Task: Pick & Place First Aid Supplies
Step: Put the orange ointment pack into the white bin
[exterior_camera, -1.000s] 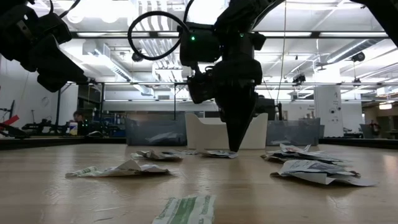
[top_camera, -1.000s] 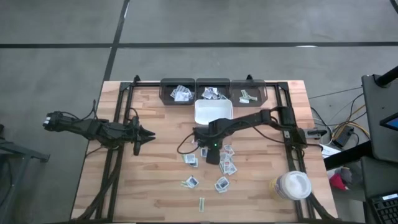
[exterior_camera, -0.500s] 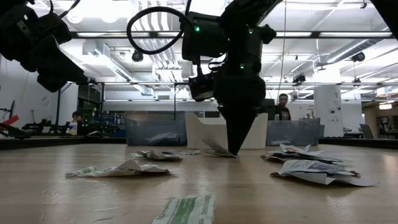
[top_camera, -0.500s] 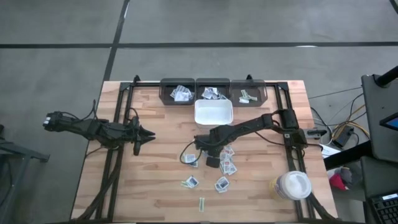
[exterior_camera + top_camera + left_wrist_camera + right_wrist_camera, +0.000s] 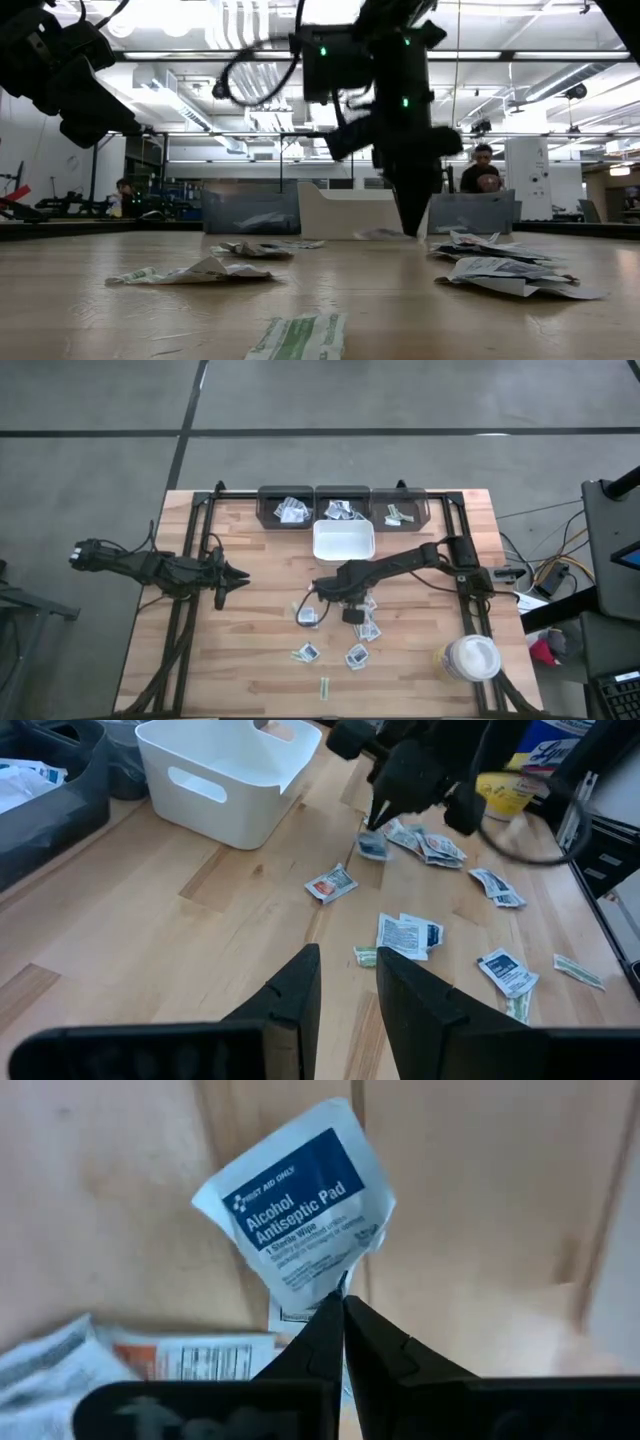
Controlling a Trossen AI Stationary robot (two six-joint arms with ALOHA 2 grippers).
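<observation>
My right gripper (image 5: pixel 343 1302) stands over the middle of the table, its fingers pointing down, shut on a white and blue alcohol-wipe packet (image 5: pixel 295 1210). The gripper's tip (image 5: pixel 410 232) is just above the wood, in front of the white tray (image 5: pixel 344 541). Other first aid packets (image 5: pixel 365 625) lie flat and loose on the table near it. My left gripper (image 5: pixel 348 985) waits open at the table's left side (image 5: pixel 240 575), holding nothing. My right gripper pinches one edge of the alcohol-wipe packet (image 5: pixel 335 1285) between its two fingertips, coming from above. The packet (image 5: pixel 372 845) sticks out sideways past the tips, low over the table. I cannot tell whether its free end rests on the wood.
Three dark bins (image 5: pixel 287 507) (image 5: pixel 343 507) (image 5: pixel 400 510) with packets stand along the far edge behind the tray. A round white-lidded jar (image 5: pixel 471 658) stands near the front right corner. More packets (image 5: pixel 307 652) (image 5: pixel 356 656) and a narrow strip (image 5: pixel 325 686) lie toward the near edge.
My right gripper has shut on the alcohol-wipe packet, tipped more upright and shifted a little toward the table's right edge. The packet, first lying flat, had one edge raised and has gone along with the fingertips.
</observation>
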